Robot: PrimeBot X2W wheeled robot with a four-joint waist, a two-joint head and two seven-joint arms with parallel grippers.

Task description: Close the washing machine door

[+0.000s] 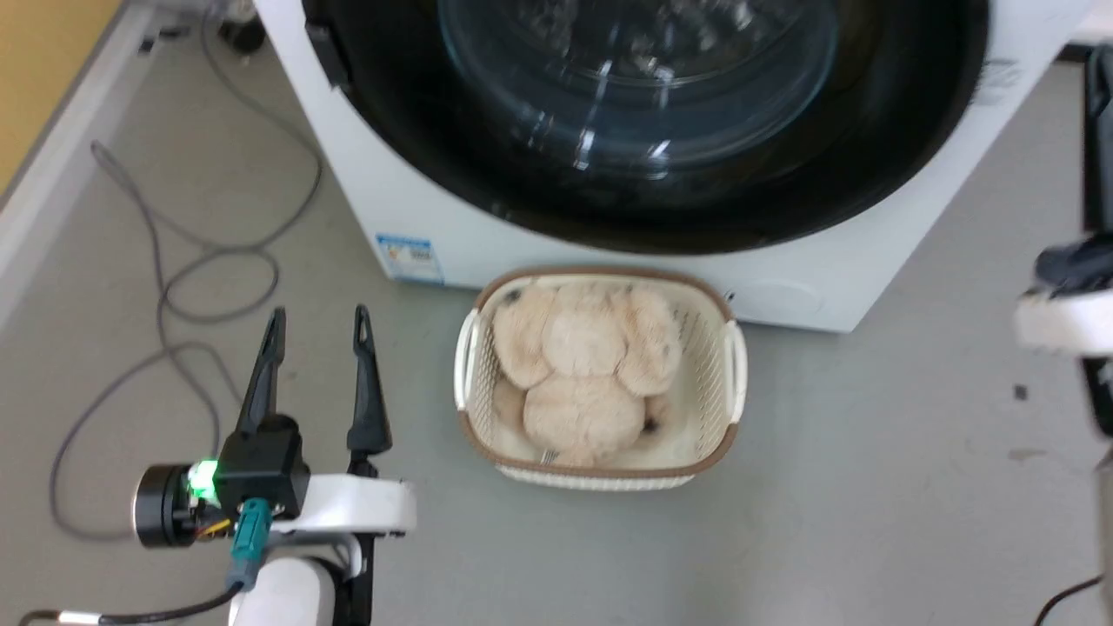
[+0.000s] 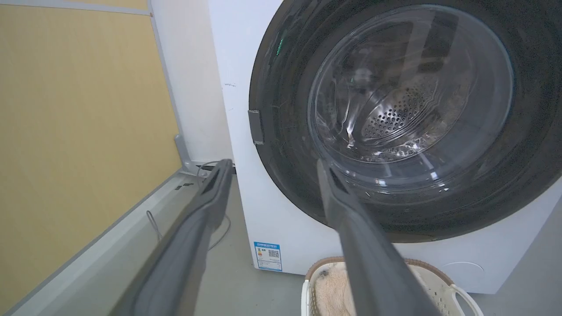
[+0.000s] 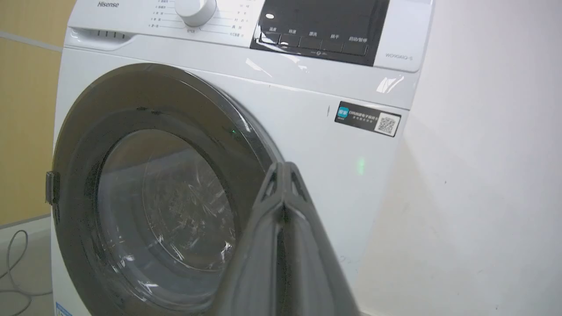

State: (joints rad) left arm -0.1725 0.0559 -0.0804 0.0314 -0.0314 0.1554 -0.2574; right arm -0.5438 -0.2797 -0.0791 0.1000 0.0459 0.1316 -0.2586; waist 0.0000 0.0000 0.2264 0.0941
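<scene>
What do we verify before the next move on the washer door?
1. Washing machine door flush against the washing machine front: ok, looks shut in both wrist views.
2. Latch engaged: cannot tell.
3. Left claw off the door: ok, open and empty, low over the floor.
4. Right claw empty: ok, shut on nothing; contact with the door cannot tell.
5. Basket with plush toy apart from the left claw: ok, it sits on the floor before the machine.
</scene>
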